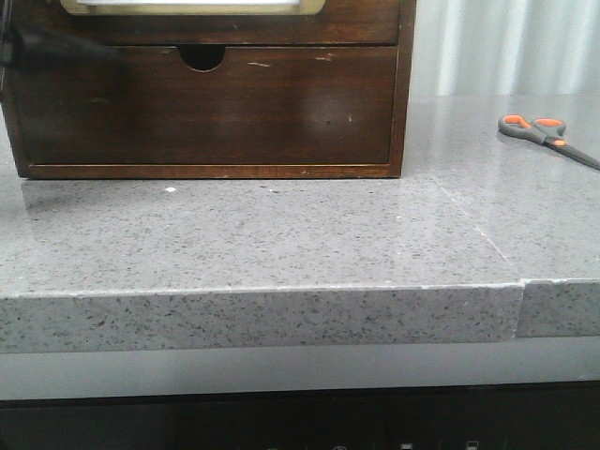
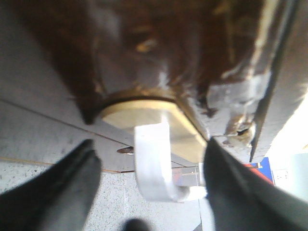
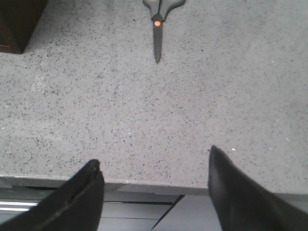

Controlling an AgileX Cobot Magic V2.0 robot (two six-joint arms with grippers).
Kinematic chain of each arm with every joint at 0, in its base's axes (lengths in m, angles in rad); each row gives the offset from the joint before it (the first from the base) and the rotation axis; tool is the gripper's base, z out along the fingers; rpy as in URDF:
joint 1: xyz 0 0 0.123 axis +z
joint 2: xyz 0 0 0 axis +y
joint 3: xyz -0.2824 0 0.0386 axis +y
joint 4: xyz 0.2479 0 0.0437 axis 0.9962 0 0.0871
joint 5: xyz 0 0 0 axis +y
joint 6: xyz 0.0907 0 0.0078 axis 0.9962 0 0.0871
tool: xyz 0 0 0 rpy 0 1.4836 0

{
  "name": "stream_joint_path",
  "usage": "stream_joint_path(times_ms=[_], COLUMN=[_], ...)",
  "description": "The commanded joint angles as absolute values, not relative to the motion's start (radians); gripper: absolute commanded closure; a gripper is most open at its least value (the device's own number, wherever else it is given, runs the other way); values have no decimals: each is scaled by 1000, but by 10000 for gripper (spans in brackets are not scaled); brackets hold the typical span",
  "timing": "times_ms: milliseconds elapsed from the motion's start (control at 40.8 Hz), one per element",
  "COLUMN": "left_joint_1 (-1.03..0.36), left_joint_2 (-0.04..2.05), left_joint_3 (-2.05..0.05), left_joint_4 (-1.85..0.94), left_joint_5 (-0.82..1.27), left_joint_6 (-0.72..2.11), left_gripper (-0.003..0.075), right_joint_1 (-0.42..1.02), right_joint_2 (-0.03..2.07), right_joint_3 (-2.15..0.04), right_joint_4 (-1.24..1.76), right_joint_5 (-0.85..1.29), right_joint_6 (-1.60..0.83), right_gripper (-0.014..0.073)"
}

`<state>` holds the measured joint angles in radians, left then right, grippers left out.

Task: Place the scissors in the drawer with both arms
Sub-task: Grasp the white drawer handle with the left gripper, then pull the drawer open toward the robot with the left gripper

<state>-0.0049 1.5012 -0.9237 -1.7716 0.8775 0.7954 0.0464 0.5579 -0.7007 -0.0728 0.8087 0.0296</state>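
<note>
Straddling the white handle of the drawer, the left gripper is standing wide open, gripping nothing; closing off-centre is risking a slip. The right gripper, equally spread and empty, is hovering at the counter edge, well short of the scissors lying flat, risking a skidding, shallow pinch.

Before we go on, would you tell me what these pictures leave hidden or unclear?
- Front view: the upper drawer is cut off by the top edge; only its lower strip shows.
- Front view: the scissors lose their blade tip at the right edge.
- Right wrist view: the scissors' finger loops are cut off.
- Left wrist view: the left hand straddles a blurred white handle; contact is unclear.
</note>
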Motion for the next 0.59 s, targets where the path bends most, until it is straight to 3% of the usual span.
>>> stream_joint_path(times_ms=[0,147,318,563], left_joint_1=[-10,-10,-10,-10], left_joint_2=[1472,1472,1472,1463], left_joint_3=[-956,-956,-956,-949], left_joint_4=[-1859,-1859,-1859,-1859], left_joint_5=[930,932,952,1036], left_joint_6=[804,804,804,808], left_gripper=[430,567,662,700], right_joint_1=[45,45,45,45], right_joint_2=[568,568,568,568], right_joint_3=[-729,-729,-729,-729], right_joint_4=[-87,-87,-87,-87], right_joint_5=[754,754,754,754], right_joint_6=[20,20,20,20], right_gripper=[102,102,102,102])
